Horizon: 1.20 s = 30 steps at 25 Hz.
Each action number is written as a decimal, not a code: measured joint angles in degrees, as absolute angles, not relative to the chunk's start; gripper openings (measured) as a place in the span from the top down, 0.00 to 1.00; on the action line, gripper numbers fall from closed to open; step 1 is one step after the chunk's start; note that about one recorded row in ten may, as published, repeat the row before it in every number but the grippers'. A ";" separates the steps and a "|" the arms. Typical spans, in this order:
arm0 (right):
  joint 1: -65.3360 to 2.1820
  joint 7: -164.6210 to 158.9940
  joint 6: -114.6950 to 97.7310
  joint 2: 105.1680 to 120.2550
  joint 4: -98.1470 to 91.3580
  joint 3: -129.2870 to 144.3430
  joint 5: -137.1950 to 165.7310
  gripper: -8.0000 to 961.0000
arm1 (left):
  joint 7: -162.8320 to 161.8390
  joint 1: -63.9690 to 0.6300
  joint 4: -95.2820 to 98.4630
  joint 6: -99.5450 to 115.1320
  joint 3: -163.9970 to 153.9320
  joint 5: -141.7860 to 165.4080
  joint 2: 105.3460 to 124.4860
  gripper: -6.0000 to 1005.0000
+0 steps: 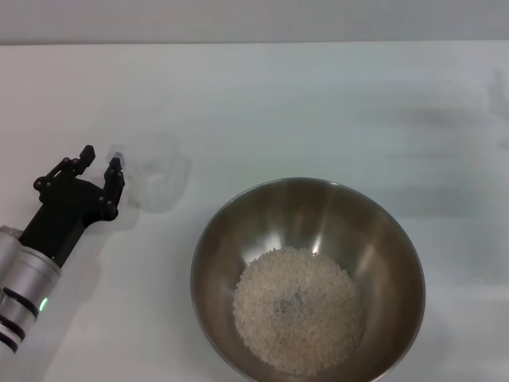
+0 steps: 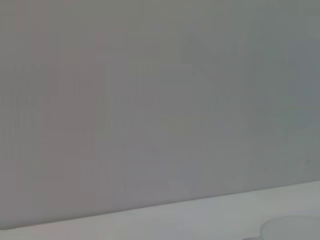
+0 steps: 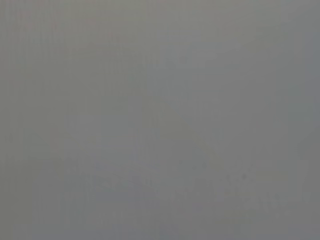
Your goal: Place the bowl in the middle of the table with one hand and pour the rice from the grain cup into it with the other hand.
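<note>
The steel bowl (image 1: 308, 277) stands on the white table (image 1: 318, 103), near the front, slightly right of the middle. A mound of rice (image 1: 298, 310) lies in its bottom. The clear grain cup (image 1: 157, 171) stands upright on the table to the left of the bowl and looks empty. Its rim shows at the corner of the left wrist view (image 2: 292, 229). My left gripper (image 1: 101, 159) is open at the cup's left side, one fingertip (image 1: 114, 166) close to the cup's handle tab. The right gripper is out of view.
The table's far edge (image 1: 254, 43) runs across the back, with a grey wall behind it. The right wrist view shows only plain grey.
</note>
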<state>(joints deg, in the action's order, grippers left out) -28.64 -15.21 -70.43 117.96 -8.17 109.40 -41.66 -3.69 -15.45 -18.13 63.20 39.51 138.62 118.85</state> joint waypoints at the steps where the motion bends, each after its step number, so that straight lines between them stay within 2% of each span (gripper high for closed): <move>1: -28.66 -15.21 -70.41 117.93 -8.17 109.40 -41.66 0.47 | -3.69 -15.26 -18.05 63.54 39.35 138.63 118.82 0.73; 2: -28.68 -15.21 -70.39 117.91 -8.17 109.41 -41.66 0.47 | -3.69 -15.02 -17.96 63.92 39.23 138.63 118.79 0.68; 7: -28.74 -15.17 -70.31 117.86 -8.19 109.40 -41.66 0.47 | -3.70 -14.02 -17.51 64.77 39.19 138.63 118.71 0.59; 18: -28.83 -14.76 -70.14 117.77 -8.25 109.40 -41.66 0.47 | -4.16 -13.35 -16.84 65.61 38.75 138.62 118.56 0.57; 27: -28.84 -14.67 -70.04 117.72 -8.08 109.65 -41.66 0.47 | -3.88 -9.57 -13.57 77.89 37.97 138.66 118.56 0.55; 30: -28.44 -14.57 -70.05 118.27 -8.08 110.01 -40.96 0.47 | -4.12 -8.89 -12.99 82.87 38.56 138.22 118.56 0.55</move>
